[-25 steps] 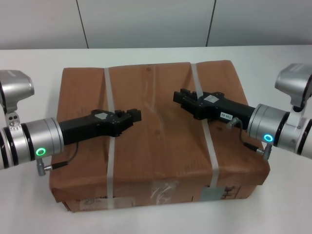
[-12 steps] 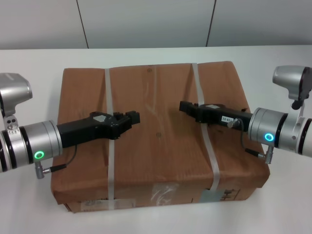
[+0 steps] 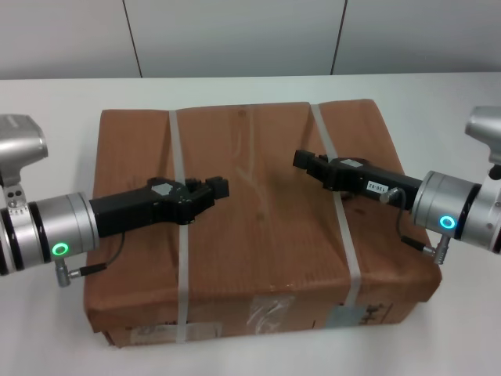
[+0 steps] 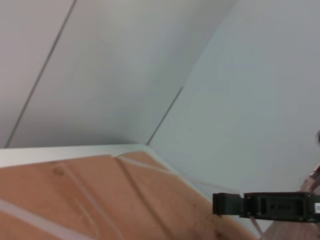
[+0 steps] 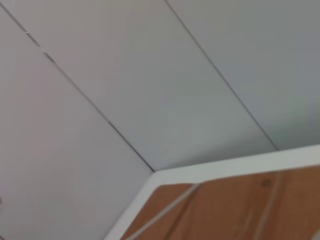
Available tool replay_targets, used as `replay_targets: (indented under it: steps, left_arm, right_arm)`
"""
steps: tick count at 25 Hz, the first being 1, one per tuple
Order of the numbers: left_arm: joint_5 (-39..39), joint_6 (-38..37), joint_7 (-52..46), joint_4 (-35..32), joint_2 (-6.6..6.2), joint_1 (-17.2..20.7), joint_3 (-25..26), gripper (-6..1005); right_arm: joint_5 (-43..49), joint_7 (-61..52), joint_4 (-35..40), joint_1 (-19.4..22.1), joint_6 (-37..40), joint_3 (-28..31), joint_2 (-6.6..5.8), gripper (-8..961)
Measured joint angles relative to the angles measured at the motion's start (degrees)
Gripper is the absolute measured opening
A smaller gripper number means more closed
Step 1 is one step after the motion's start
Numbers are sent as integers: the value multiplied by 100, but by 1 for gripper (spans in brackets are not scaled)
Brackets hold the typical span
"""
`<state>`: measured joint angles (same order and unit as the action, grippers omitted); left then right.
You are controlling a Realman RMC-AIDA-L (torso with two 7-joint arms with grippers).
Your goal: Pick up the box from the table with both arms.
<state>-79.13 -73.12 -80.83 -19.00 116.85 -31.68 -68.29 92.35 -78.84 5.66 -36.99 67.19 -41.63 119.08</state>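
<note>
The box (image 3: 258, 243) is large, flat and brown. It lies on the white table (image 3: 47, 102), bound by two whitish straps (image 3: 178, 235), with labels (image 3: 270, 309) on its front side. My left gripper (image 3: 215, 189) reaches in from the left, low over the box top near the left strap, and looks shut on it. My right gripper (image 3: 301, 160) reaches in from the right over the right strap, and also looks shut on it. The left wrist view shows the box top (image 4: 75, 200) and the right gripper (image 4: 217, 204). The right wrist view shows a box corner (image 5: 240, 210).
A grey panelled wall (image 3: 235, 35) rises behind the table's far edge. White tabletop shows on both sides of the box and behind it (image 3: 438, 102). Both silver wrists, the left with a green light ring and the right with a blue one, hang beyond the box's left and right sides.
My right gripper has drawn back to the right across the box top and rolled about its axis. My left arm has barely shifted.
</note>
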Motion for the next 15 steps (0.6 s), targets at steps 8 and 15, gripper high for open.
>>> replay_targets:
  steps: [8,15]
  left_arm:
    - [9,-506,23,-319,-26,116,20,102]
    - [14,-645,-1,-568,-32,277,27,102]
  right_arm:
    - [-364,566,81,293,902,-3,1,46]
    - [-447,641,111,363,1251,-10,0,47]
